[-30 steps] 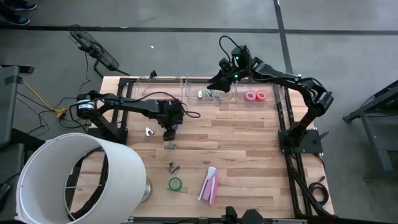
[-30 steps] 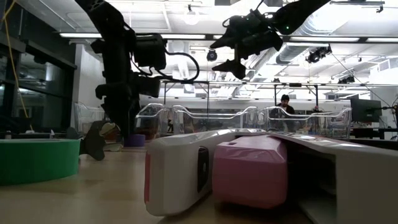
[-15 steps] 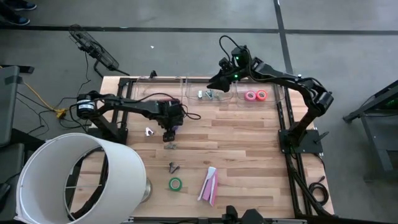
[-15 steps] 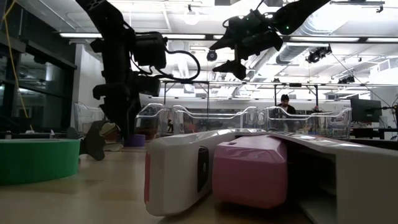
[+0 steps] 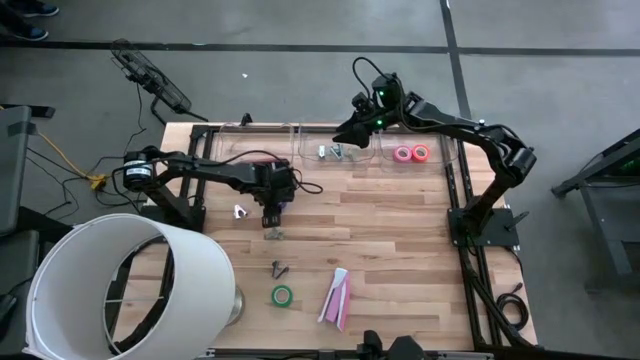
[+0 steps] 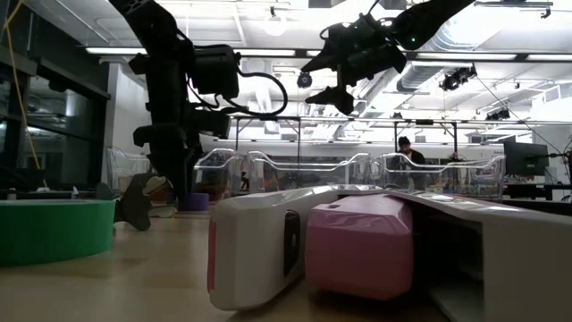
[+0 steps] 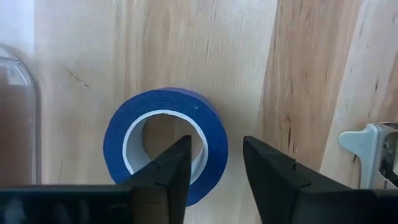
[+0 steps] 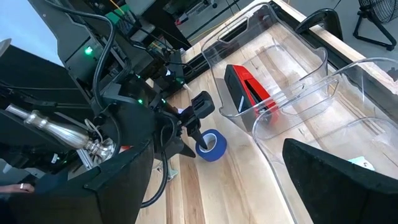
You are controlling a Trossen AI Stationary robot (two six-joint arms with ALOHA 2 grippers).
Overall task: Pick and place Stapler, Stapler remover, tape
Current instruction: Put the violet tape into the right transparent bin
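Note:
A blue-purple tape roll lies flat on the wood, left of centre on the table; the right wrist view also shows the roll. My left gripper hangs right over it, pointing down and closing. One finger is above the roll's hole and the other finger is outside its wall. From above, the left gripper hides the roll. My right gripper waits open, high over the clear trays at the far edge.
Clear trays line the far edge: one holds a red stapler, the middle one staple removers, the right one pink and red tape rolls. Near the front lie a green tape roll, pink and white staplers and a staple remover. A large white drum covers the near-left corner.

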